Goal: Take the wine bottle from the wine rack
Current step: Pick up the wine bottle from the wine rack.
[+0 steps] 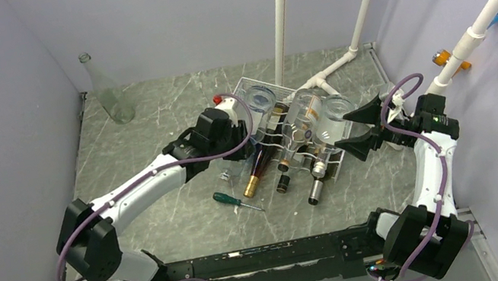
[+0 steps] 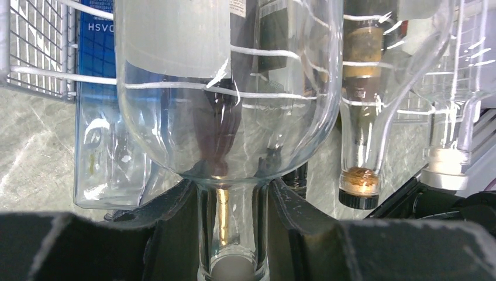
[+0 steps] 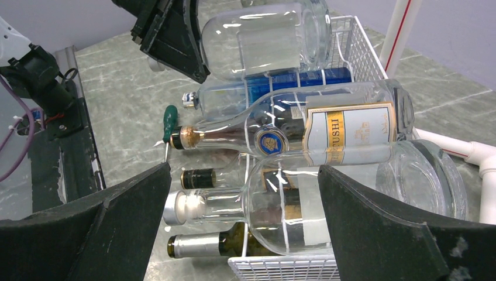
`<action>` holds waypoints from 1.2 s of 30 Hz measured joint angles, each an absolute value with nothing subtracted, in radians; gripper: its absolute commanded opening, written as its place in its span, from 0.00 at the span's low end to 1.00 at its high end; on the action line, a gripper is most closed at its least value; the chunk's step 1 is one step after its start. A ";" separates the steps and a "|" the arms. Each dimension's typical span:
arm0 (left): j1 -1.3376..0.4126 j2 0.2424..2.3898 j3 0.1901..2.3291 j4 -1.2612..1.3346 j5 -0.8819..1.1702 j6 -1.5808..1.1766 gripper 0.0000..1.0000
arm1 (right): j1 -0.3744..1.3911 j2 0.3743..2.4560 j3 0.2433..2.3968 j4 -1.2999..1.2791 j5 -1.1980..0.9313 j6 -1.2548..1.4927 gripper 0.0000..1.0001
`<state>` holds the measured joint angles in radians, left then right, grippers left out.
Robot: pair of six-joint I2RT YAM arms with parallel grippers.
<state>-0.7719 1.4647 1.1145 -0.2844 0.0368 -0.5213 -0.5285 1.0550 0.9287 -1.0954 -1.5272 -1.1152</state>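
Observation:
The white wire wine rack (image 1: 248, 82) lies mid-table, stacked with several bottles on their sides. My left gripper (image 1: 247, 136) is at its left end, shut on the neck of a clear wine bottle (image 1: 259, 101) lying on top. In the left wrist view that neck (image 2: 233, 228) sits squeezed between both black fingers, and the body (image 2: 228, 88) fills the frame. My right gripper (image 1: 357, 129) hovers open at the rack's right end. In the right wrist view, another clear bottle with a white stopper (image 3: 275, 205) shows between the spread fingers (image 3: 117, 228).
A green-handled screwdriver (image 1: 228, 199) lies in front of the rack. A tall clear bottle (image 1: 108, 94) stands at the back left. White pipes (image 1: 280, 11) rise behind the rack and along the right wall. A blue bottle (image 3: 292, 85) and a labelled one (image 3: 345, 132) lie in the stack.

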 measured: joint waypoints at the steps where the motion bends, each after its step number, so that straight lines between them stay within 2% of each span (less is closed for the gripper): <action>1: -0.772 1.459 1.114 -0.285 0.039 -0.521 0.00 | -0.529 1.055 0.929 -1.095 -1.528 -1.115 1.00; 36: -0.772 1.250 1.043 -0.328 0.035 -0.474 0.00 | -0.529 1.053 0.929 -1.095 -1.527 -1.115 1.00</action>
<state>-0.7719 1.2503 1.0431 -0.3279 0.0353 -0.4744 -0.5285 1.0527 0.9287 -1.0946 -1.5272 -1.1149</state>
